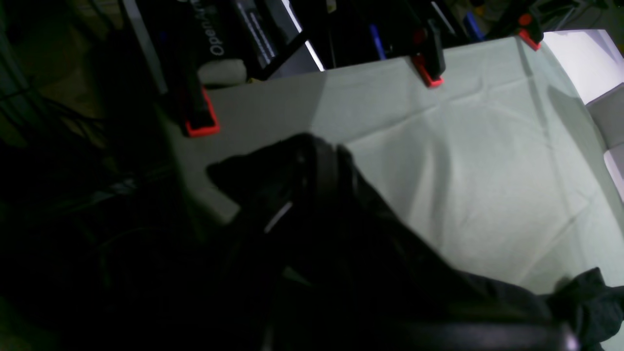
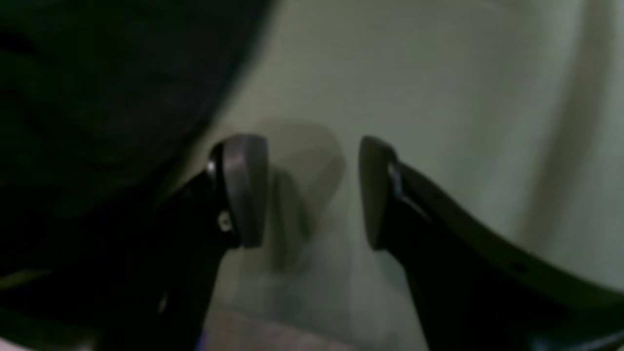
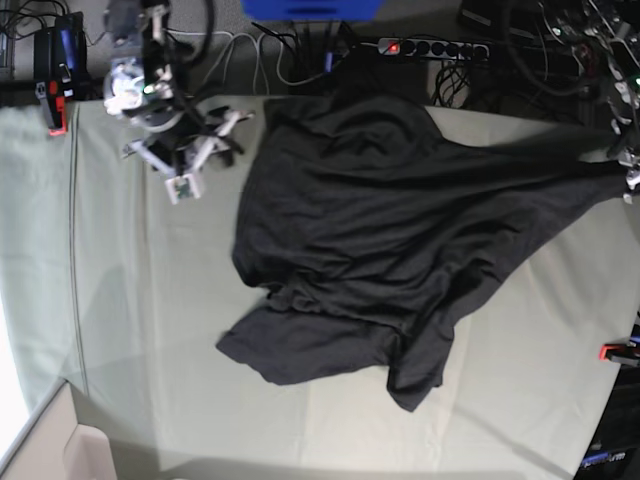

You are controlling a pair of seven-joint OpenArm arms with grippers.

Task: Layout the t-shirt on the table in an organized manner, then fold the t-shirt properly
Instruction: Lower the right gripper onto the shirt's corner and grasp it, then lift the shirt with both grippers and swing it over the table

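The black t-shirt [image 3: 370,250] lies rumpled across the middle of the table [image 3: 140,330], print hidden, with one corner pulled out in a taut point toward the right edge. There my left gripper [image 3: 628,168] is shut on that corner. In the left wrist view the dark t-shirt [image 1: 341,229] bunches around the gripper and hides its fingers. My right gripper [image 3: 208,155] hovers open near the far left of the table, just left of the shirt's edge. In the right wrist view the right gripper [image 2: 309,192] has only bare table [image 2: 438,97] between its pads, and the t-shirt [image 2: 97,97] is at upper left.
Red clamps [image 1: 202,124] [image 1: 429,73] hold the table cloth at the edge near my left gripper, and others show in the base view [image 3: 52,110] [image 3: 615,352]. A power strip [image 3: 430,47] and cables lie beyond the far edge.
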